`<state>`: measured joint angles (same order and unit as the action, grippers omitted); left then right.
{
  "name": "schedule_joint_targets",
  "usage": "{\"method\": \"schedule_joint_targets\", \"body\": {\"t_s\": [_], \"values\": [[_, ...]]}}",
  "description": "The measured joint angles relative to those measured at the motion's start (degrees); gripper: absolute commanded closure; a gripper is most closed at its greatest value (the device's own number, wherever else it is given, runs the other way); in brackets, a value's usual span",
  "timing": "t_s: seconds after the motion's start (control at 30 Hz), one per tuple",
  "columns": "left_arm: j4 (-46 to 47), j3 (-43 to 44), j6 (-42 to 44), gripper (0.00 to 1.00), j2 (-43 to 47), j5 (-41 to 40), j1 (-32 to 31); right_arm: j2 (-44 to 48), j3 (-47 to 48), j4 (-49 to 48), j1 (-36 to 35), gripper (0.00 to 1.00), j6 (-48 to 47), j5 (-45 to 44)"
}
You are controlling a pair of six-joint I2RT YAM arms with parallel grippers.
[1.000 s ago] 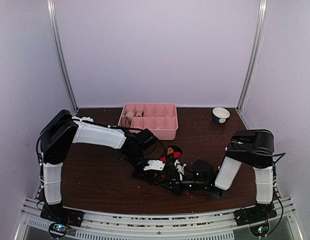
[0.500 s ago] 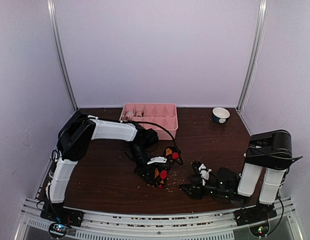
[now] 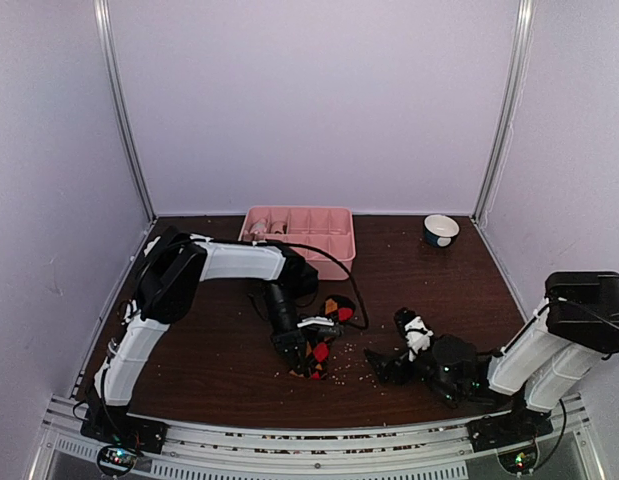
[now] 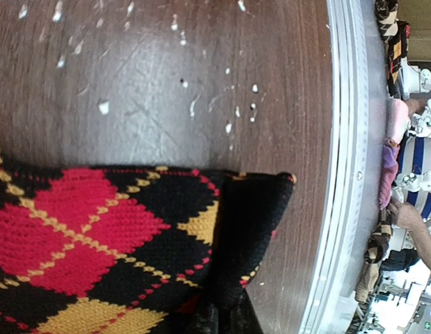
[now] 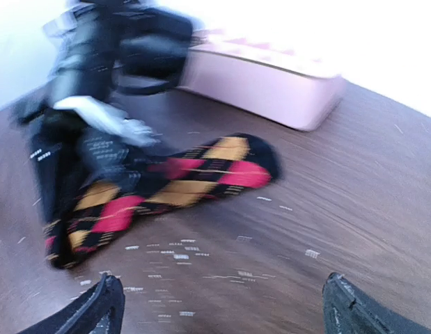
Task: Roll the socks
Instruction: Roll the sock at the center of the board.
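So the left end effector is planted right on the near end of the black knitted sock with red and yellow argyle diamonds. Honestly I can't tell if it's pinching the fabric or just pressing on it. Its own camera is filled with knit and a dark fold at the bottom edge, with no clear look at the fingers, and the other wrist view is blurry there. The sock lies stretched out on the dark brown wooden worktop, about mid-table, its far end pointing towards the pink plastic compartment tray but not touching it. The right end effector sits low over the worktop to the right of the sock, spread wide with nothing between the fingers. My read is that this is the very start of the roll: one end is anchored or folded over, but there's no real bundle yet and most of the length lies flat. The next move probably calls for turning that near end over itself and walking it up the length, with the other arm pinning the far end so the whole thing doesn't slide across the wood. The fabric looks soft and floppy, so a loose first turn could spring open. White crumbs are scattered around, and a small white-and-dark-blue bowl sits in the far right corner.
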<state>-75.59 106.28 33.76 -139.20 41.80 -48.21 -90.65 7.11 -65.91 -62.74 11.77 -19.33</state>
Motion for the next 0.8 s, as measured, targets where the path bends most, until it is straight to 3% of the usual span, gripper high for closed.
{"method": "schedule_joint_targets", "body": {"t_s": [0.1, 0.3, 0.6, 0.8], "values": [[-0.94, 0.33, -1.25, 1.0, -0.24, -0.74, 0.0, -1.18, 3.63, 2.86, -7.41, 0.03, -6.58, -2.12], [-2.51, 1.03, -2.67, 1.0, -0.63, -2.1, 0.0, -8.74, 6.86, 3.5, -16.13, 0.28, -19.3, -2.84], [-3.58, 2.03, -2.82, 1.0, -1.38, -2.14, 0.02, -15.12, 20.48, 11.65, -14.32, 0.59, -30.4, 7.72], [-3.61, 1.95, -2.14, 1.0, -1.38, -1.86, 0.11, -18.4, 26.99, 17.88, -10.16, 0.65, -32.94, 14.73]]}}
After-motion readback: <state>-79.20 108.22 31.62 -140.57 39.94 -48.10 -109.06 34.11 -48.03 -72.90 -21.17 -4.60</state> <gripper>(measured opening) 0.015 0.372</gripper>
